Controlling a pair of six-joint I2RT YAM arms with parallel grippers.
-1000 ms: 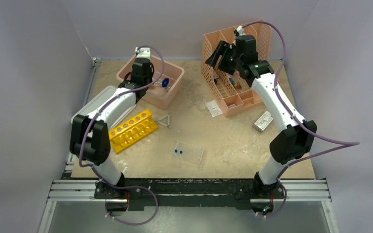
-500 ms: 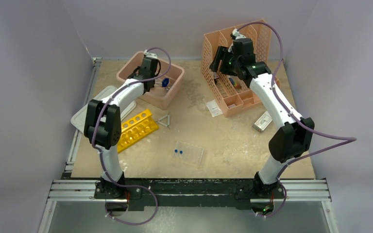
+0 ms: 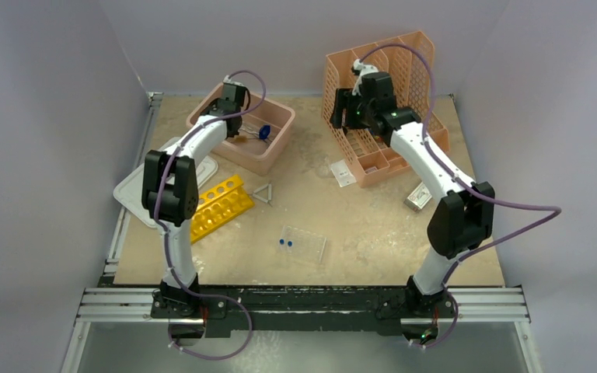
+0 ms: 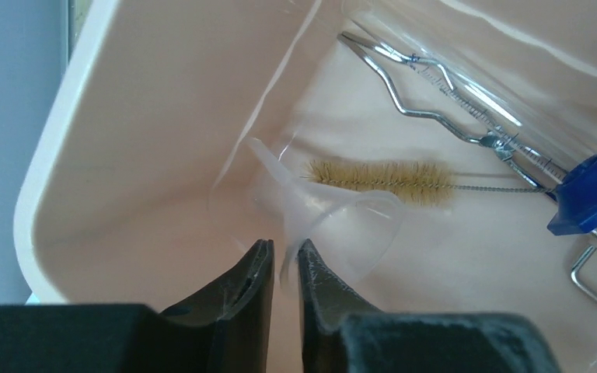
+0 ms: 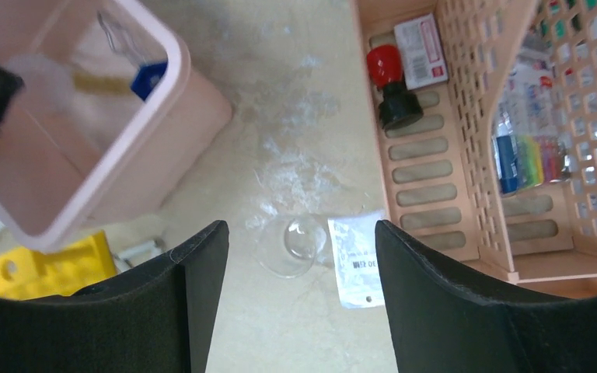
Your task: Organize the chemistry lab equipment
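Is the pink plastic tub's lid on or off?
Off. The pink plastic tub shows its inside from above; the flat grey lid lies on the table beside it.

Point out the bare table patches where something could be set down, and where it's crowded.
Widest bare patch: near right, between the clear tray and the right arm. Another lies between the pink tub and the peach holder, short of the packet. Crowded: the left, around the yellow rack, wire triangle and grey lid.
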